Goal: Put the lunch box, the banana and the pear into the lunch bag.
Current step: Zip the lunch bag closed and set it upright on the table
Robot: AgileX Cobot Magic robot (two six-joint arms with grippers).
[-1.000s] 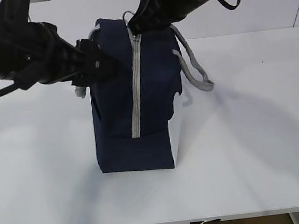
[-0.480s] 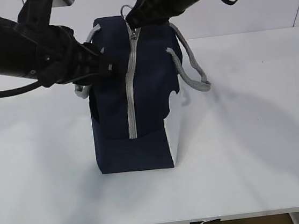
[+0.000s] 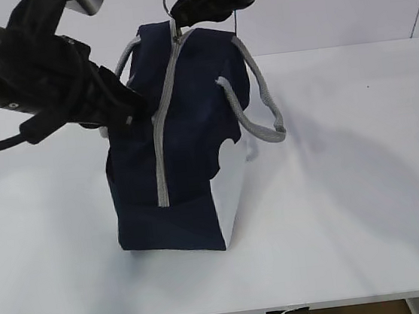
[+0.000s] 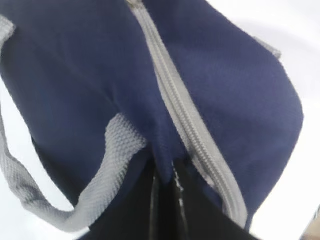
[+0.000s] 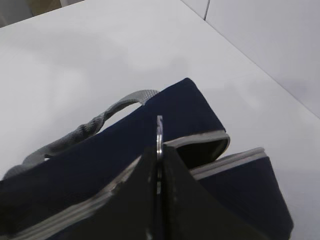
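Observation:
The navy lunch bag [image 3: 192, 136] stands tilted on the white table, its grey zipper [image 3: 162, 124] facing the camera. My left gripper [image 3: 129, 105] is shut on a fold of the bag's navy fabric [image 4: 167, 150] beside the zipper [image 4: 190, 130]. My right gripper [image 3: 178, 10] is shut on the metal ring pull [image 5: 159, 135] at the bag's top, where a short gap in the zipper shows [image 5: 205, 150]. The lunch box, the banana and the pear are out of view.
Grey webbing handles hang on both sides of the bag [image 3: 257, 113], one loop lying by my left fingers [image 4: 100, 185]. White tabletop [image 3: 349, 186] surrounds the bag; its front edge runs along the bottom of the exterior view.
The bag's top has been dragged left and up, so the bag leans and its base has shifted left. My right gripper kept its hold and moved with it; my left gripper has closed on the fabric.

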